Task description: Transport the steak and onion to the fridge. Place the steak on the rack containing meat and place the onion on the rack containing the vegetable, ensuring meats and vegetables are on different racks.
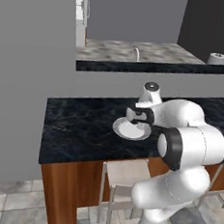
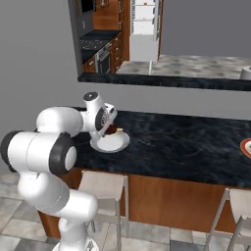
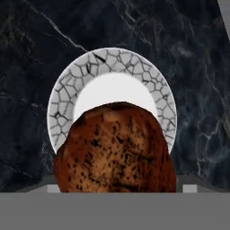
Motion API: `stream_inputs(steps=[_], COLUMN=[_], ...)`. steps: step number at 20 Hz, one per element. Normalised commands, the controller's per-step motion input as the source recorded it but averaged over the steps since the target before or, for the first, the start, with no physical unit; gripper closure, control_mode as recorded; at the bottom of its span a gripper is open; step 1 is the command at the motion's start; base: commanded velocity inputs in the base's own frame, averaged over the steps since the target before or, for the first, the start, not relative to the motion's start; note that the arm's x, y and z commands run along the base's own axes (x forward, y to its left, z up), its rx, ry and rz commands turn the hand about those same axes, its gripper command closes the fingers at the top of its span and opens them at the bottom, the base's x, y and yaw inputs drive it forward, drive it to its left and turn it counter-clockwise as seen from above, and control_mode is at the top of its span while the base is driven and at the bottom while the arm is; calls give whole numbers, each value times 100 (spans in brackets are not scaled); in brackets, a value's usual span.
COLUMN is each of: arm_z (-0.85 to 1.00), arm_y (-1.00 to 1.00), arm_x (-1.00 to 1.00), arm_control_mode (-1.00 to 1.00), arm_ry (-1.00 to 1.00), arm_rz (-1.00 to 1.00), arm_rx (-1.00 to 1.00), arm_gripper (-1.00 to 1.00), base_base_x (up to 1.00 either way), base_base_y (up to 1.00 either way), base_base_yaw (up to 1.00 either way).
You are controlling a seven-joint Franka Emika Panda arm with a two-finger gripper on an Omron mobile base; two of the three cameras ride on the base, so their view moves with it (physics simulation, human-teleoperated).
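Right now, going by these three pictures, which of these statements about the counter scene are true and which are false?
1. The plate sits on a dark marbled counter. True.
2. The plate's rim is plain blue. False: it is grey-white with a crackle pattern.
3. A stool stands at the counter's front. True.
4. The gripper hangs over the floor. False: it is above the plate.
5. In the hand view, the steak hides the plate's near part. True.

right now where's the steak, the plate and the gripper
steak [image 3: 114,150]: hand view, middle of its brown speckled top
plate [image 3: 63,99]: hand view, cracked grey rim at left
gripper [image 1: 134,114]: left base view, between the fingertips above the plate
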Motion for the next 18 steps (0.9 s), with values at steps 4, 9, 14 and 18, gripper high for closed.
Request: stream_inputs(steps=[4,9,14,18], arm_z=[100,94,37,9], arm_y=[0,0,12,36], arm_x=[-1,-38,-68,-58], arm_control_mode=[-100,-100,-100,-100], arm_ry=[24,22,-7,-33], arm_rz=[-27,-40,-52,-41], arm_rx=[0,0,0,-2], arm_gripper=[100,100,100,100], base_base_x=[0,0,0,0], base_base_y=[0,0,0,0], base_base_yaw=[0,0,0,0])
